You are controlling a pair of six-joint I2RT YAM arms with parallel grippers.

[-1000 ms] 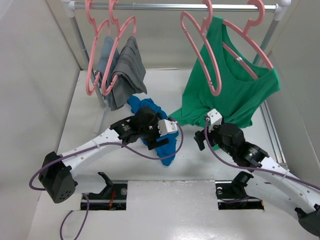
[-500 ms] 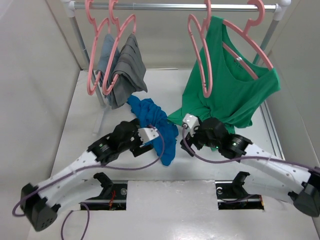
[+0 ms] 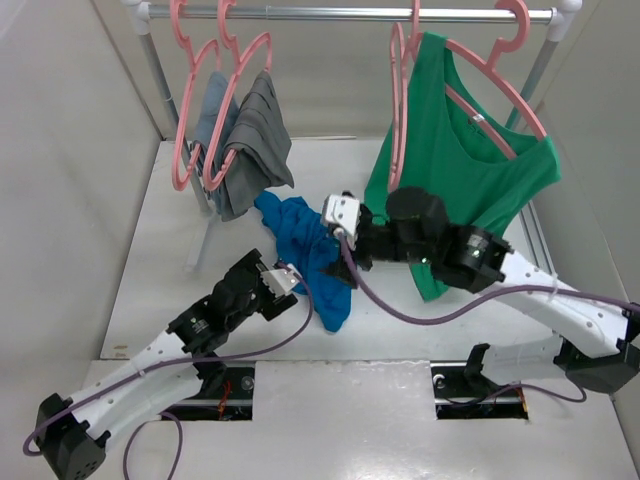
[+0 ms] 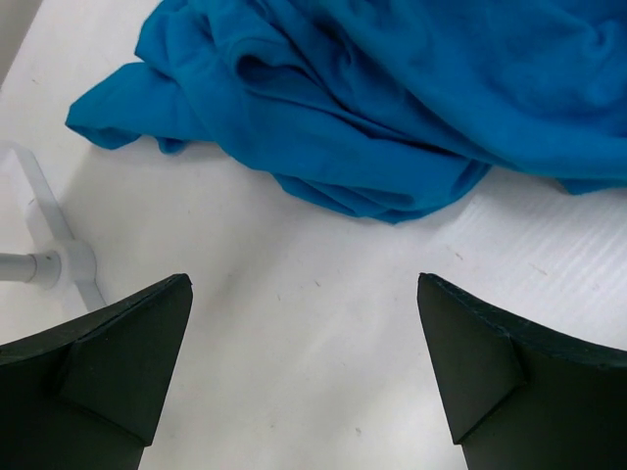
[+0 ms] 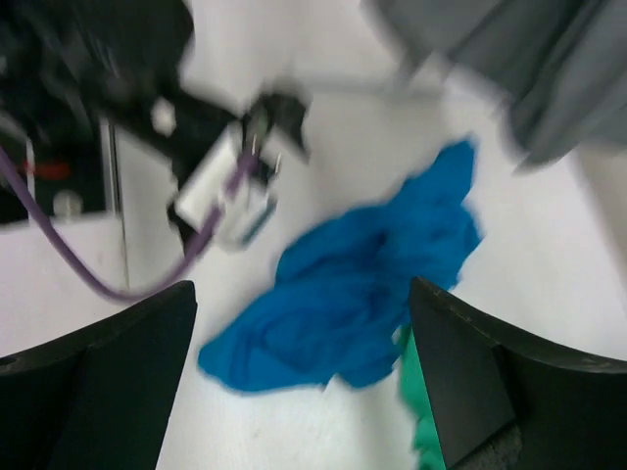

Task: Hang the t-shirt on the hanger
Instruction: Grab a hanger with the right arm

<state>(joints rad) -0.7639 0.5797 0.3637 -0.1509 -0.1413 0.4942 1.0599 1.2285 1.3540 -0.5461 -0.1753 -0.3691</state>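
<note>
White table [image 3: 170,240] boxed in by pale walls [image 3: 60,150], metal rail [image 3: 330,13] across the back. Green top [image 3: 470,170] hangs at the rail's right end, its hem low near the table. Grey garments [image 3: 250,150] hang bunched at the left end. T-shirt [image 3: 305,245] lies on the table in a crumpled heap, between the grey garments and the green top. Hanger [image 3: 397,110] is bare, hooked on the rail just left of the green top and seen nearly edge-on, well apart from the t-shirt. Right arm [image 3: 520,285] swings high above the heap. Right pincer [image 5: 301,289] is spread wide over the t-shirt. That wrist view is motion-blurred, but the pincer is well clear of the cloth. Left pincer [image 4: 302,284] is spread wide too, with bare table between its fingers. The t-shirt's edge is just ahead of it, clear of both tips. Rack foot [image 4: 49,255] sits beside the left finger.
</note>
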